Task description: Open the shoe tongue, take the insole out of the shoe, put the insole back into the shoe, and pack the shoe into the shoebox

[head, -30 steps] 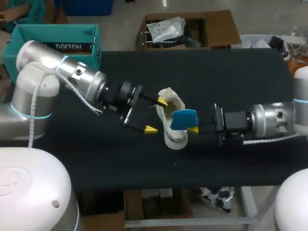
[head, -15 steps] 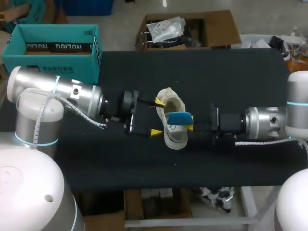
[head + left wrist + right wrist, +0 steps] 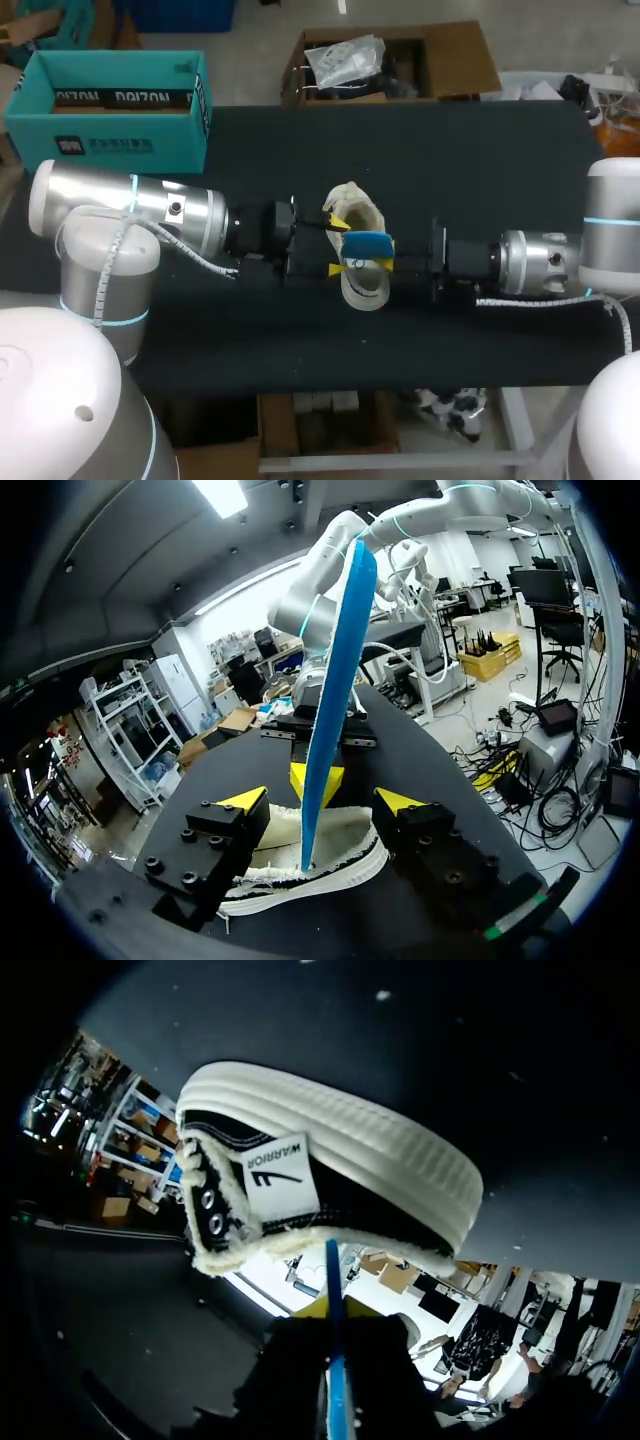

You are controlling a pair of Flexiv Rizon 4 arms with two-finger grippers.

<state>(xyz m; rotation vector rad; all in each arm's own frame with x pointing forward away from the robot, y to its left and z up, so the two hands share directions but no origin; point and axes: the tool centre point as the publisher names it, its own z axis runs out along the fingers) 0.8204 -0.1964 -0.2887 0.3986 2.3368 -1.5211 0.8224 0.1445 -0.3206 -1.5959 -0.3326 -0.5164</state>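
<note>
The insole (image 3: 368, 244) is blue. It stands on end with its lower tip inside the opening of the shoe (image 3: 362, 292) and most of its length in the air above. The left wrist view shows this best: the insole (image 3: 335, 710) rises upright out of the pale shoe (image 3: 320, 865). The shoe lies about the middle of the table (image 3: 480, 160).

The right claw (image 3: 388, 256) is clenched on the insole's lower part. In its own view the thin blue edge (image 3: 333, 1290) runs straight out from between its fingers toward the shoe (image 3: 340, 1175).

The left claw (image 3: 338, 245) is partly open and closing, its two yellow tips still apart at the shoe, on either side of the insole. It seems to be closing in on the insole to grasp it, though I cannot tell whether either tip really touches it or the shoe.

The tongue looks to be out of the way, since the opening takes the insole freely. The insole is neither fully out nor seated, so I judge the task to be somewhere in its middle, at the removing or the replacing.

Packing is not yet done. The teal shoebox (image 3: 110, 100) sits open at the far left corner, well apart from the shoe.
</note>
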